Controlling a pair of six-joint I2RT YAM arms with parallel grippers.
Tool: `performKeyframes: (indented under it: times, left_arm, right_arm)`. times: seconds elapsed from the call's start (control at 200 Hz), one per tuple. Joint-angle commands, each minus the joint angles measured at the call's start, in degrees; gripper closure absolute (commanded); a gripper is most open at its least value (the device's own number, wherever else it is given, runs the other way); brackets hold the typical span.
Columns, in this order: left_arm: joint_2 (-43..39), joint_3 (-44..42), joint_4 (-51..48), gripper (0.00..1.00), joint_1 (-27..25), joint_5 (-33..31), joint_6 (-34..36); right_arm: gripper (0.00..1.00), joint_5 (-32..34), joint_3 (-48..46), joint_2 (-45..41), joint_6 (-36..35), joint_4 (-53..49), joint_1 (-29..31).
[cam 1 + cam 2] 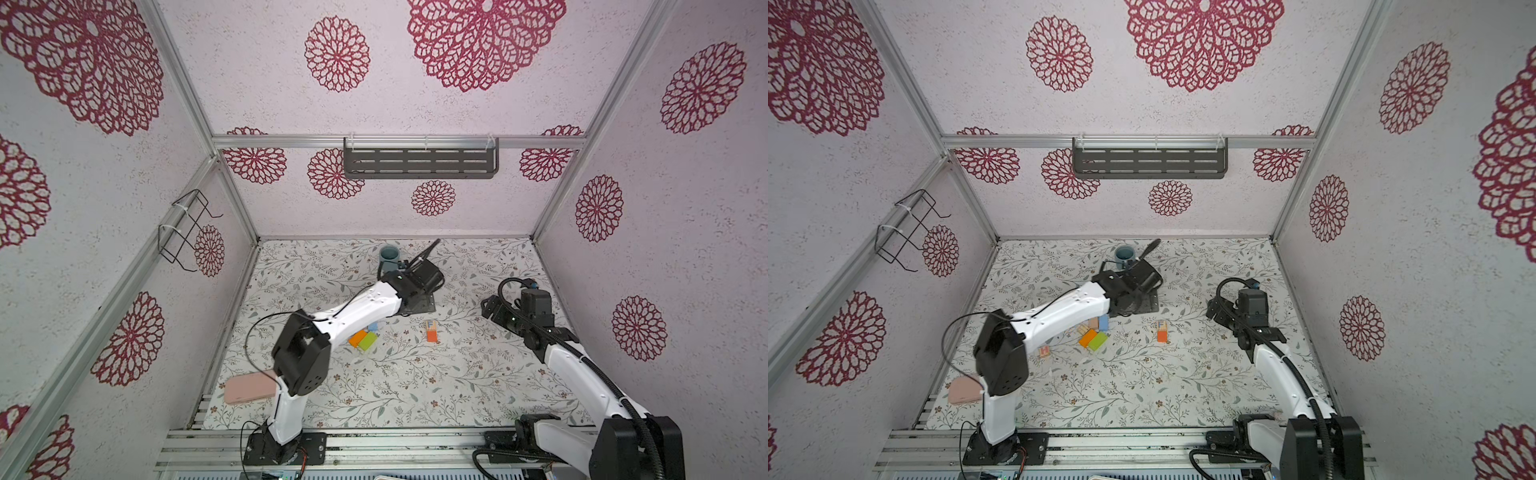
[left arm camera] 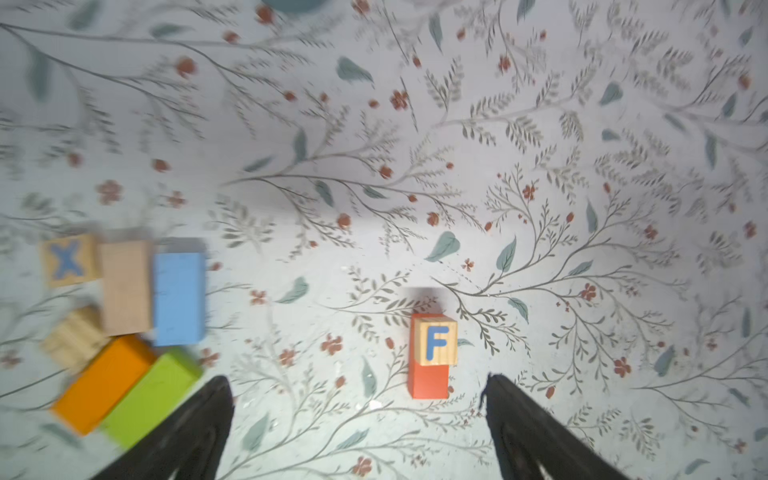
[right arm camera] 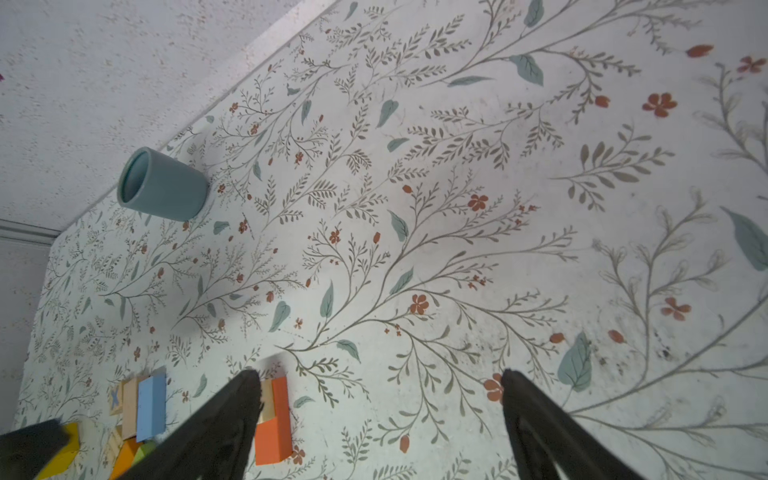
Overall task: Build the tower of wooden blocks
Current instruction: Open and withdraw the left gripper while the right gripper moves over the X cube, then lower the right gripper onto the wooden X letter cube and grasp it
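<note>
So, table: a flat table with a pale cloth of leaves and small red flowers (image 1: 415, 395) fills the lower middle of both top views.
Left arm: a white and black robot arm (image 1: 357, 311) reaches from the lower left up to the middle of the frame.
Right arm: another white and black robot arm (image 1: 582, 370) comes up from the lower right corner.
Left gripper: the black left gripper (image 2: 357, 380) has its two fingers spread wide, with nothing between them. It hangs above the cloth near the tower.
Right gripper: the black right gripper (image 3: 379, 374) is spread wide too and holds nothing.
Pink case: a flat pink case with round corners (image 1: 249, 388) lies at the lower left, partly behind the left arm.
Cup: a round grey-blue cup (image 1: 389, 255) stands upright near the back edge, above the middle.
Block pile: loose blocks lie close together just left of the middle. A long orange wood block (image 2: 104, 384) and a long green wood block (image 2: 151, 397) touch side by side. A blue wood block (image 2: 178, 297) lies against a tan wood block (image 2: 126, 286). Beside them is a pale cube with a blue X (image 2: 70, 259).
Tower: a red-orange wood block (image 1: 432, 336) lies flat just right of the middle, apart from the pile.
Tower top: a pale wood cube with a blue letter F (image 2: 437, 340) sits on one end of it.
</note>
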Motion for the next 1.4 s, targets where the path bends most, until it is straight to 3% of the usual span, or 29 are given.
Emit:
performKeyframes:
  times: [0.0,0.175,0.385,0.525,0.926,1.096,1.391]
  left_arm:
    - [-8.65,-6.92,1.28,0.03,3.56,-3.68,1.63]
    - [-22.93,-22.19,4.64,0.03,10.07,-2.27,2.64]
    - [-38.82,-37.8,5.94,0.03,16.53,-4.4,3.46]
    - [-45.7,-48.46,11.04,0.03,23.28,1.02,2.74]
    - [-54.79,-62.58,18.28,0.02,29.35,0.48,0.23]
    - [-56.89,-65.77,19.62,0.02,30.33,0.45,0.6]
    - [-59.7,-69.58,19.78,0.02,32.14,0.8,1.9]
  right_arm:
    - [0.08,5.3,7.46,3.72,-4.48,-8.02,6.41]
    - [0.16,8.75,18.04,13.06,-4.11,-12.4,16.49]
    - [0.17,14.08,32.24,26.04,-3.18,-17.47,26.85]
    - [0.17,15.73,43.2,36.13,-2.78,-20.53,32.08]
    - [0.28,12.82,77.85,65.23,-3.2,-29.34,40.91]
    - [0.35,10.84,83.27,70.51,-2.08,-28.69,42.73]
    - [0.36,10.82,89.89,76.47,-0.59,-28.43,45.65]
